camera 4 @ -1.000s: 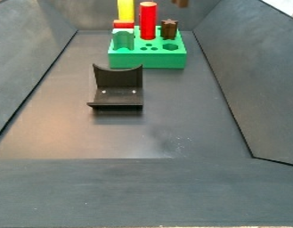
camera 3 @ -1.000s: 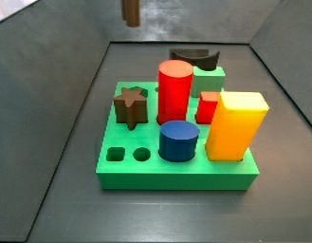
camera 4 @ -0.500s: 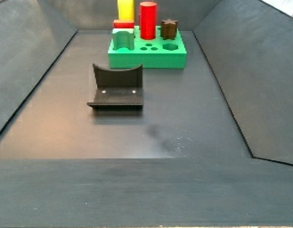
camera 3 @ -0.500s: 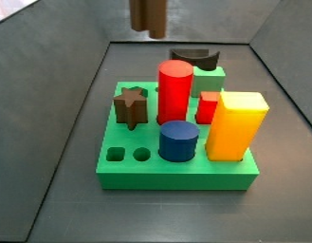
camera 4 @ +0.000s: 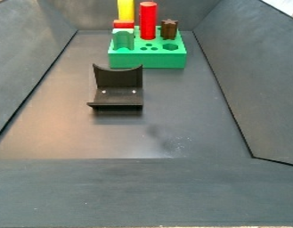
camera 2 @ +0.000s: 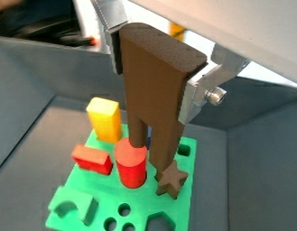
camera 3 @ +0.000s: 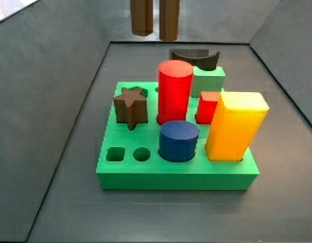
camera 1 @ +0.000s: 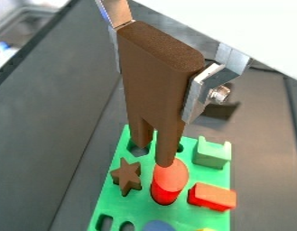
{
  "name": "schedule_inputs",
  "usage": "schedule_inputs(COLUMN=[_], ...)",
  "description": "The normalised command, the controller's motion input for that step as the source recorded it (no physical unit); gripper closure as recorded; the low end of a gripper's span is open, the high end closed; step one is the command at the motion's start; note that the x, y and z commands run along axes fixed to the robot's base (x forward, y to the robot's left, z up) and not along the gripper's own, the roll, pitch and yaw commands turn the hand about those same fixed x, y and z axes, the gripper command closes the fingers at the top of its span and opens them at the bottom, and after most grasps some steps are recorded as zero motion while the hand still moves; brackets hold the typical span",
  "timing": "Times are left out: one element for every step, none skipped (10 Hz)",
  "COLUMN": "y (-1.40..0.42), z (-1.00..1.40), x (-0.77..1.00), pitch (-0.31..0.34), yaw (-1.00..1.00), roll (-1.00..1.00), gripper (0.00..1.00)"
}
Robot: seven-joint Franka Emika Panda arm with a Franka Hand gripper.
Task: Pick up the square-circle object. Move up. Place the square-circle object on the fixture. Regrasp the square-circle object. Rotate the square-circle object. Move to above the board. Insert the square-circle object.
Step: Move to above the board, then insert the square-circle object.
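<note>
Above the board (camera 1: 223, 171), we hold the square-circle object (camera 1: 154, 86) pinched in our gripper (camera 1: 162, 68), prongs pointing down so they can meet the matching square and round holes (camera 3: 126, 154) at the slab's near corner. In a side view only the prongs (camera 3: 156, 17) show, well above the pegs.

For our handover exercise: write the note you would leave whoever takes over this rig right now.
Gripper: shut on the object, high above the board, prongs pointing down.
Board: both side views show it on the floor with some other pegs in; its two small front holes, one square and one round, are empty.
Fixture: empty.
Done: pick-up and fixture regrasp look finished; rotation is still under way; the object hangs over the board.
Left: line the prongs up with the two front holes, lower, insert, release.
</note>
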Motion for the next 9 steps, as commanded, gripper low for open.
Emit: schedule_inputs(y=[-0.05, -0.05, -0.04, -0.04, -0.04, -0.05, -0.04, -0.55, -0.49], z=[0.01, 0.01, 0.01, 0.02, 0.02, 0.01, 0.01, -0.59, -0.59], x=[0.09, 0.09, 0.09, 0.09, 0.1, 0.11, 0.11, -0.59, -0.83], pitch=[0.138, 0.161, 0.203, 0.246, 0.241, 0.2, 0.171, 0.0, -0.01], yaw=[1.0, 1.0, 1.0, 1.0, 0.78, 0.45, 0.27, 0.35, 0.22], roll=[0.12, 0.14, 0.18, 0.22, 0.21, 0.19, 0.17, 0.06, 0.01], gripper=[1.0, 1.0, 1.0, 1.0, 1.0, 1.0, 1.0, 1.0, 1.0])
